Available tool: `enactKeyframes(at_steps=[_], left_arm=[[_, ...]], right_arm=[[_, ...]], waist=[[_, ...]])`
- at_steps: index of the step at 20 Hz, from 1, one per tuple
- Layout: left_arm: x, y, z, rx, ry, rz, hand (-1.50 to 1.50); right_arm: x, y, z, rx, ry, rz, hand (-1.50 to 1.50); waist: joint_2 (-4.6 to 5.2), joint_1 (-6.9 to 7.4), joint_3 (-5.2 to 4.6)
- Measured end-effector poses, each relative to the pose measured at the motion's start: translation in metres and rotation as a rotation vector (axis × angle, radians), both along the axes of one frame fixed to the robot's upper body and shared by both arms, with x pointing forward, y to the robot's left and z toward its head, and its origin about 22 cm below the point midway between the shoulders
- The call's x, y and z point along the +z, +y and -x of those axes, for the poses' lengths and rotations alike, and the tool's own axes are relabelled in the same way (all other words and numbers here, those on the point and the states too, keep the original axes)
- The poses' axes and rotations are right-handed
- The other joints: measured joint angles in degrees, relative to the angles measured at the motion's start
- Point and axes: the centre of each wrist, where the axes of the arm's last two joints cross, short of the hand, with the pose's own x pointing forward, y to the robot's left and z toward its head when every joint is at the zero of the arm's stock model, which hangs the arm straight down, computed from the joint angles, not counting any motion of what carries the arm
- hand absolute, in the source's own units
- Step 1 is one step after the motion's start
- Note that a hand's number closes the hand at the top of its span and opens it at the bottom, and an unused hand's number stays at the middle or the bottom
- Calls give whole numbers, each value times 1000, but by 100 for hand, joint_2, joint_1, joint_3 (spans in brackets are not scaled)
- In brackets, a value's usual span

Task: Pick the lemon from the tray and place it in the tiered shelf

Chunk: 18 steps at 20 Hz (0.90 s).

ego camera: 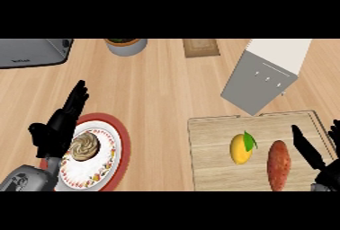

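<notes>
A yellow lemon (240,148) with a green leaf lies on the wooden tray (212,139) at the lower right, beside a reddish sweet potato (278,165). The tiered shelf (267,74), grey and white, stands behind the tray at the upper right. My right hand (317,157) is open at the tray's right edge, fingers straight, to the right of the sweet potato and apart from the lemon. My left hand (61,123) is open at the lower left, fingers up, holding nothing.
A red-rimmed plate (118,134) with a frosted cake sits under my left hand. A grey toaster (30,52) stands at the far left, a potted plant (125,45) at the back, and a small brown mat (201,47) to the right of it.
</notes>
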Motion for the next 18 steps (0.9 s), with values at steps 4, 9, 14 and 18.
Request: enactKeyframes(at_steps=[4, 9, 14, 18], left_arm=[[-9, -13, -2, -38, -1, -2, 0], [-12, -28, -6, -67, 3, -3, 0], [-11, -33, -12, -88, -6, -8, 0], [-10, -35, -16, -102, -11, -10, 0]], right_arm=[[7, 15, 35, -12, -88, 15, -150], [24, 23, 70, 113, 33, 45, -150], [58, 23, 84, 181, 166, 74, -150], [84, 20, 89, 237, 307, 94, -150]], waist=[[7, 218, 9], [30, 393, 2], [60, 512, -11], [85, 575, -24]])
